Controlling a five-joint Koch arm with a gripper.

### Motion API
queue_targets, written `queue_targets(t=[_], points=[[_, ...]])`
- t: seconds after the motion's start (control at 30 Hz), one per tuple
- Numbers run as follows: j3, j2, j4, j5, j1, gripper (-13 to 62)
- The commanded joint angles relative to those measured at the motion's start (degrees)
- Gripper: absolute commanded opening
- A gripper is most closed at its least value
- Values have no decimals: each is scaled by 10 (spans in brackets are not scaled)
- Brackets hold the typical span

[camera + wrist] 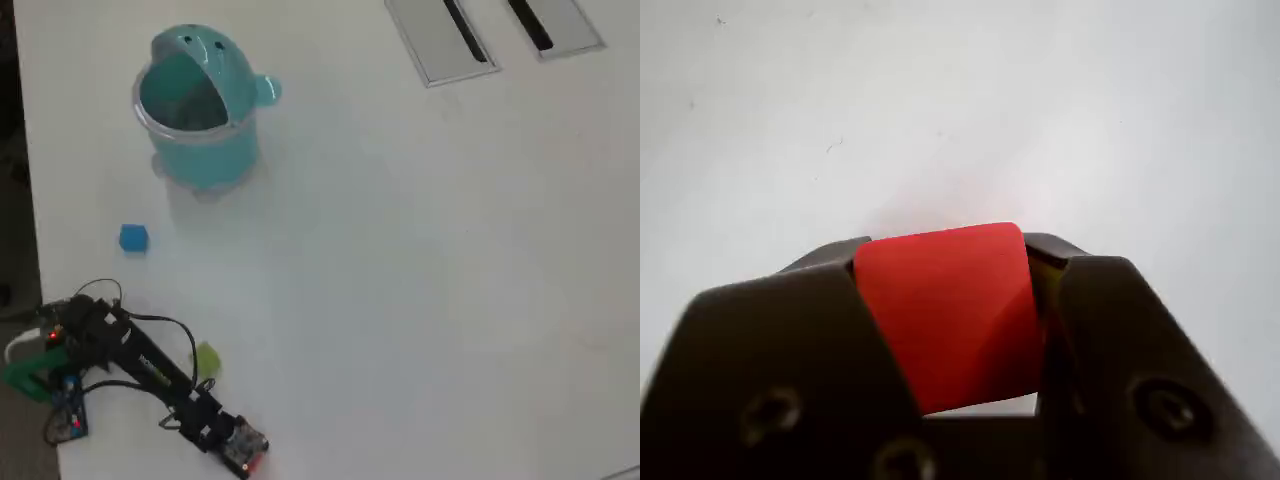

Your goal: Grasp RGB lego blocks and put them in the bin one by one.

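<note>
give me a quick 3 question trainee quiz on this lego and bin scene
1. True or false: the end effector is clamped on the red lego block.
2. In the overhead view, which block lies nearer the teal bin: A) the blue block B) the yellow-green block?
3. Fill in: in the overhead view, the two grey slotted panels sit at the ____ edge of the white table.

Key
1. True; the wrist view shows the jaws against both sides of it.
2. A.
3. Top.

The arm (150, 370) reaches low over the table, its pincer (950, 330) clamped on the red block (945, 310).
</note>
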Motion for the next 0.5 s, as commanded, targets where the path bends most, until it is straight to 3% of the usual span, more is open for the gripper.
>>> queue_targets(t=[0.0,0.47], points=[[-58,25,-2,16,-8,140],[-129,104,-14,42,-54,140]])
